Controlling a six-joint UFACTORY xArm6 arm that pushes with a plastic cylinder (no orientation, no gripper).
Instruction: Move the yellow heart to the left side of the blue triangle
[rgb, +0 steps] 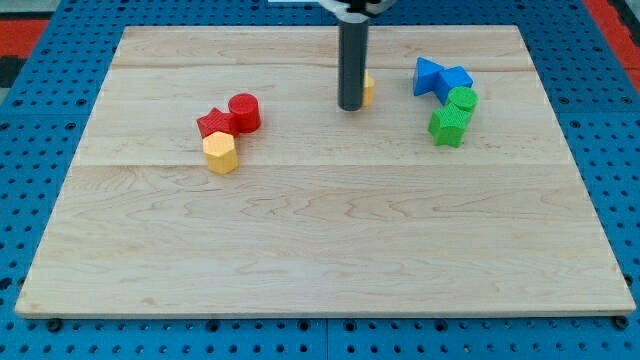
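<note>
1. A pale wooden board (320, 240) made of joined planks fills most of the frame, resting on a blue perforated base (30, 200) that shows along the left, right and bottom edges.
2. The straight dark rod (352, 60) comes down from the top centre of the frame. My tip (351, 106) rests on the board in the upper middle. The arm carries no gripper, so there are no jaws to be spread or pressed together; the rod simply stands upright.
3. The small yellow heart block (368, 90) sits just behind and to the right of my tip, mostly hidden by the rod, so only a sliver of yellow shows and its shape cannot be made out there. It appears to touch the rod.
4. In the upper right of the frame, a blue triangle block (428, 75) lies to the right of the yellow heart block, with bare wood between them. Touching its right side is a second blue block (456, 80), whose shape is unclear.
5. Just below those, a green cylinder block (462, 99) stands against a green star-like block (447, 126).
6. In the left middle of the frame, well apart from my tip, a red cylinder block (245, 112) touches a red star block (215, 123), and a yellow hexagonal block (221, 153) sits right below the red star block.
</note>
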